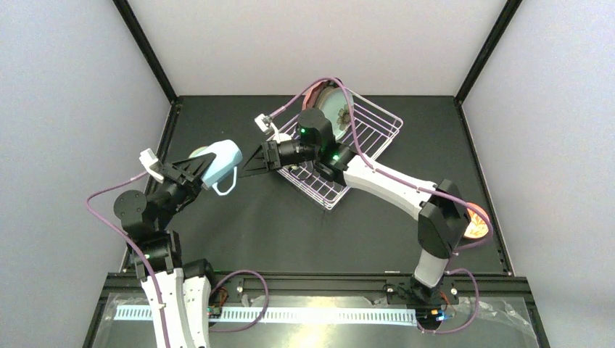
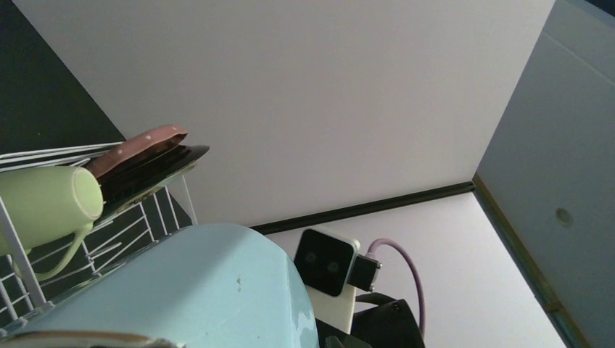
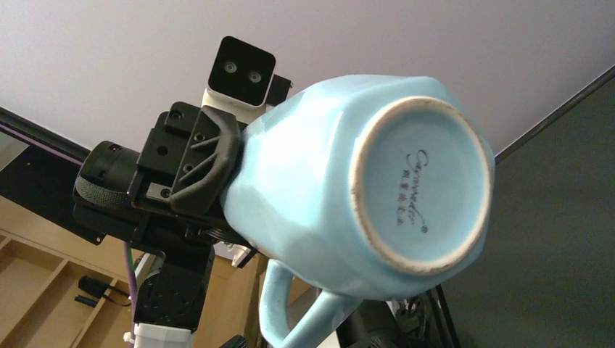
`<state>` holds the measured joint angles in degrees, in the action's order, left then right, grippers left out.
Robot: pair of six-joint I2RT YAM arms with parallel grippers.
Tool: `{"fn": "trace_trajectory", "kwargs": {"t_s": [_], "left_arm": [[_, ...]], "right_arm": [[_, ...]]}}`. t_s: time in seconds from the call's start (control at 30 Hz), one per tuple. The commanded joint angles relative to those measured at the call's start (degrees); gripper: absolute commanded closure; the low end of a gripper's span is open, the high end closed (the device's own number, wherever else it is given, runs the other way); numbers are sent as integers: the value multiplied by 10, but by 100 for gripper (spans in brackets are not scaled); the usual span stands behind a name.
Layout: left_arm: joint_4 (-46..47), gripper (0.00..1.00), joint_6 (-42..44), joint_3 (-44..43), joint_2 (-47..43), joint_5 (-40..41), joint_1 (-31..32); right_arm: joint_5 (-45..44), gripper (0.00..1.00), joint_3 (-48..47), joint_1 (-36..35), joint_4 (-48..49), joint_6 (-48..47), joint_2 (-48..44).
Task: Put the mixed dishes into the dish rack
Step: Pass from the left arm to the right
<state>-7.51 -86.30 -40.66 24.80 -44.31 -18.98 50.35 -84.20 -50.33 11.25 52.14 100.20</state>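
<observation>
**Q:** Light-blue mug point(image 1: 221, 163): where is it?

**A:** Nearest first. A small orange-patterned bowl point(image 1: 476, 223) sits by the right edge of the tabletop point(image 1: 290, 232), half hidden behind the right arm's elbow. Farther in, toward the left edge, the left gripper point(image 1: 203, 172) is clamped on the mug's rim. It holds the mug on its side above the surface, base turned rightward, handle toward the near edge.

**Q:** And the other hand?

**A:** The right gripper point(image 1: 250, 161) faces the mug's base, jaws spread wide, holding nothing. A narrow gap separates it from the mug.

**Q:** The dish rack point(image 1: 391, 125)?

**A:** It sits skewed by the far edge, one corner pointing at the near edge. Dark tabletop lies between that corner and the arm bases. The right arm reaches across the rack's left side. Inside, a pale-green mug point(image 2: 43, 206) lies on its side. At the far corner, a pink dotted plate point(image 2: 145, 143), a dark-rimmed plate point(image 2: 156, 168) and a mint flowered plate point(image 1: 336, 109) stand on edge.
</observation>
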Motion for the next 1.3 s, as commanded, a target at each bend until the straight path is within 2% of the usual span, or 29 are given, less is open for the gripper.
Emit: {"fn": "trace_trajectory", "kwargs": {"t_s": [0.0,0.4,0.63,0.8,0.93,1.17,1.27], "left_arm": [[67,99,-26,-14,0,-15,1],[68,99,-32,-15,15,-26,1],[104,99,-35,-17,28,-28,2],[107,99,-31,-16,35,-17,21],[105,99,-22,-10,39,17,63],[99,99,19,-5,65,120,207],[88,99,37,-11,74,147,239]], "right_arm": [[17,2,-22,1,33,18,19],[31,2,-85,-18,54,40,67],[33,2,-112,-36,55,46,95],[39,2,-134,-44,58,52,113],[41,3,-157,-49,56,56,128],[38,20,-164,-51,65,64,135],[36,25,-166,-51,56,57,133]]}}
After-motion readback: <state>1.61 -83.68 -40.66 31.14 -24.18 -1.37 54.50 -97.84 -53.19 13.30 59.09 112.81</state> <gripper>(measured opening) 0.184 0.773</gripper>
